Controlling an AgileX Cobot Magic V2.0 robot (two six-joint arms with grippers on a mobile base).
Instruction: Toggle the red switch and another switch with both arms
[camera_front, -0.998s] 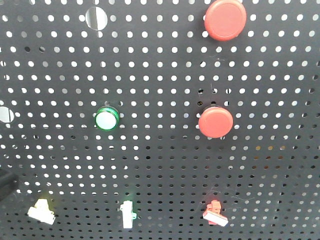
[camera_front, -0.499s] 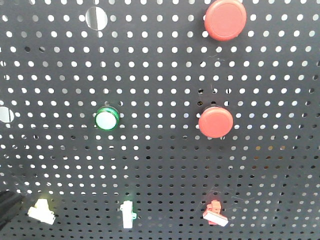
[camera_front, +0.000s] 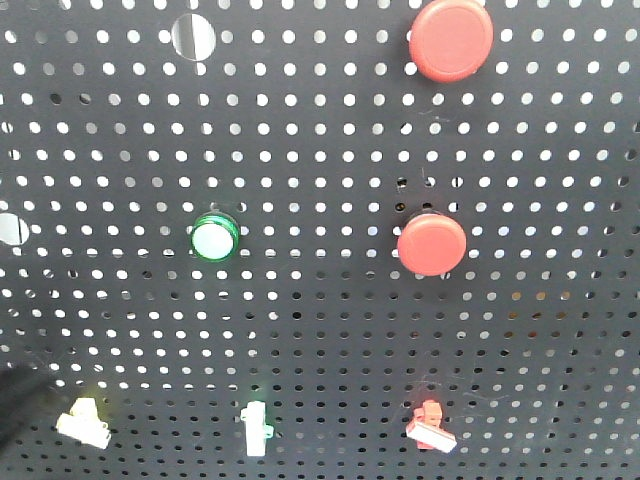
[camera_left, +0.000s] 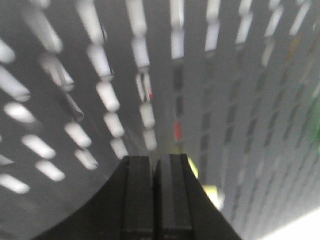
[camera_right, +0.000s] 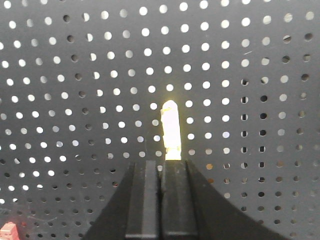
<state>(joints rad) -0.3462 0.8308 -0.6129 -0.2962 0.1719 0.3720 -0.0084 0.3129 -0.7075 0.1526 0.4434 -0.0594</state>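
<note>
Left jaws closed, right jaws closed, empty

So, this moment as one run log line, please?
left hand shut, close to pegboard | right hand shut, aimed at pale toggle | red switch: no hand on it

At the lower left edge of the front view, a dark blurred shape (camera_front: 14, 412) is sinking lower, drawing beside another switch (camera_front: 80, 421).

Both pairs pressed flat together: left fingers (camera_left: 137, 195), right fingers (camera_right: 175, 200).
</note>
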